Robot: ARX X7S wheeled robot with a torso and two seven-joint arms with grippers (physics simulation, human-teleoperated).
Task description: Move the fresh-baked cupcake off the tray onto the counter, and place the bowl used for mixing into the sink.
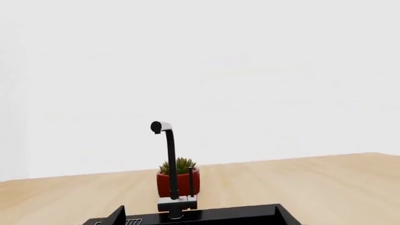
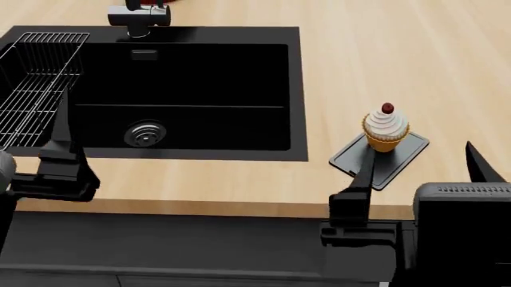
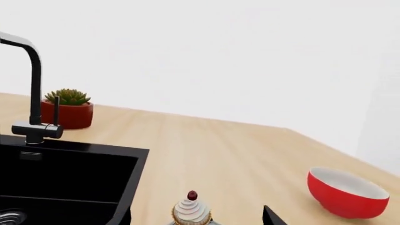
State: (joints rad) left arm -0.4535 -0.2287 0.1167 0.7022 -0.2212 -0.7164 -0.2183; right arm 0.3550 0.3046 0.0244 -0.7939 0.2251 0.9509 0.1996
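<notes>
The cupcake (image 2: 386,128) stands on the dark-grey tray (image 2: 382,160) on the wooden counter (image 2: 399,54), right of the black sink (image 2: 183,84). My right gripper (image 2: 422,164) is open and empty at the counter's front edge. Its left finger (image 2: 365,170) lies over the tray just before the cupcake. In the right wrist view the cupcake (image 3: 192,211) sits between the spread fingertips of the right gripper (image 3: 198,218). The red bowl (image 3: 347,192) rests on the counter further right, outside the head view. My left gripper (image 1: 200,218) is open and empty at the sink's front left, one finger (image 2: 62,119) showing.
A wire rack (image 2: 36,84) sits in the sink's left part, and a round drain (image 2: 145,133) on its floor. The black faucet (image 2: 140,15) stands at the back rim, with a red plant pot (image 1: 178,180) behind it. The counter's front edge (image 2: 200,206) runs below.
</notes>
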